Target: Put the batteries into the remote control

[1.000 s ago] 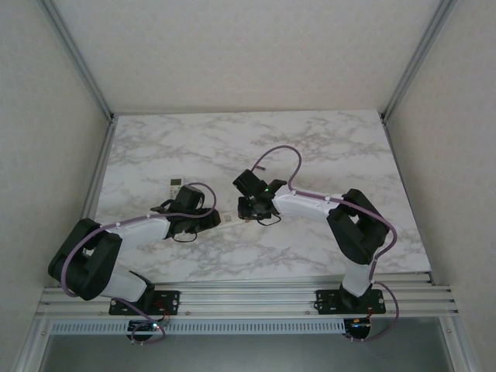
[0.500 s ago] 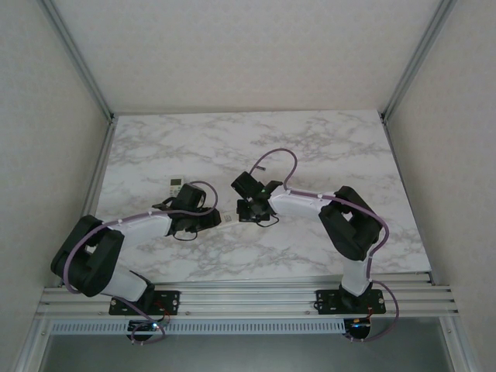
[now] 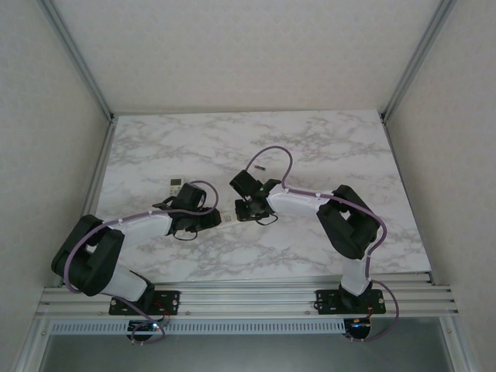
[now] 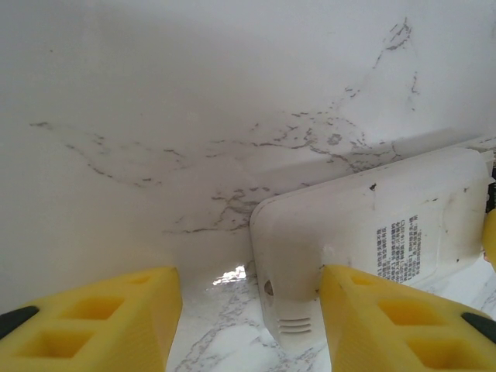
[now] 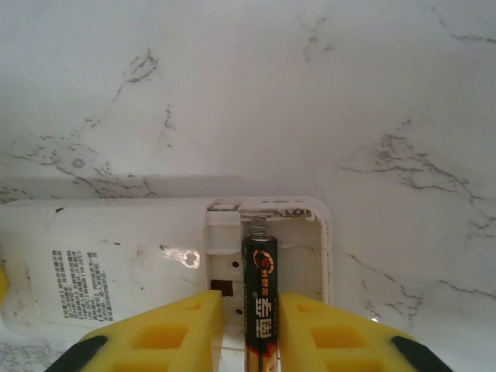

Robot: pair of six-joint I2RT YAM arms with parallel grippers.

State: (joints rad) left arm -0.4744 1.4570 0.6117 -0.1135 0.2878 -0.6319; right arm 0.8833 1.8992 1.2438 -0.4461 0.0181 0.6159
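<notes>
Right arm's been creeping left over the last second, so the right pincer (image 3: pixel 246 206) is sitting closer to the remote (image 5: pixel 116 256) than it was. Left arm hasn't budged.

Closest up in the right wrist view, the yellow fingers (image 5: pixel 163 333) are standing open around the battery (image 5: pixel 260 287). Its far end is poking into the open battery compartment (image 5: pixel 298 240), right by the little metal spring (image 5: pixel 259 225). Battery's a stiff, smooth cylinder in a dark wrap with copper bands. I'm guessing it's light but slippery and keen to twist in the grip. Holding it across the round mid-body is probably the way, leaving both ends free to seat.

The remote is lying face down on the table (image 5: pixel 232 77): hard white plastic, rounded corners, printed label on the back. It's looking light enough to skid when something pushes against that spring. The left pincer (image 4: pixel 248 291) is standing spread around its other end, one finger right against it and the other apart. Beyond that, the glossy marble-pattern top is stretching away.
</notes>
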